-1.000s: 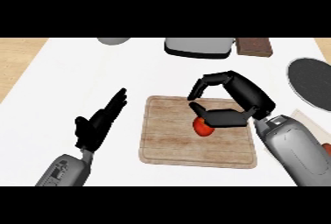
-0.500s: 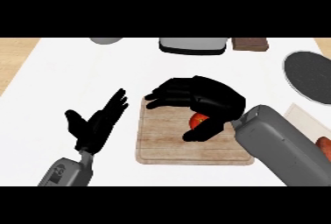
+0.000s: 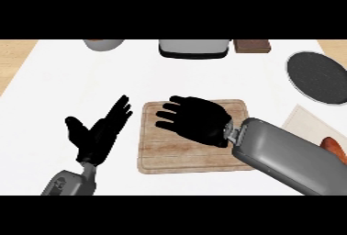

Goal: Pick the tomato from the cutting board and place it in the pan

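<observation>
White counter (image 3: 81, 69) fills the view, with wooden edging at 9 and 3 o'clock.

Right forearm (image 3: 284, 156), grey, comes in from 4 o'clock and slants across toward the centre. It crosses the lower right corner of the cutting board (image 3: 169, 158).

The board is pale wood, just below centre, flat on the counter.

Pan (image 3: 318, 75): dark round disc at 2 o'clock from the board, well apart from it. Nothing shows in it. Judged: any carry goes up and to the right.

Left hand (image 3: 98, 133) at 9 o'clock of the board, beside its left edge. Fingers straight and released, holding nothing. It looks parked, kept off the board so the other arm has room.

Right hand (image 3: 196, 119) sits palm-down over the board's upper half, back toward the camera. Placed as for a grasp from above. Whether it is clenched, slack or closed on something cannot be told from this angle.

The tomato does not show. The pan is bare and the board's open part is bare, so it is probably under the right hand. That is a judgement, not a sighting.

Along 12 o'clock: a grey box (image 3: 193, 47), a bowl (image 3: 103, 44) and a brown block (image 3: 251, 45).
</observation>
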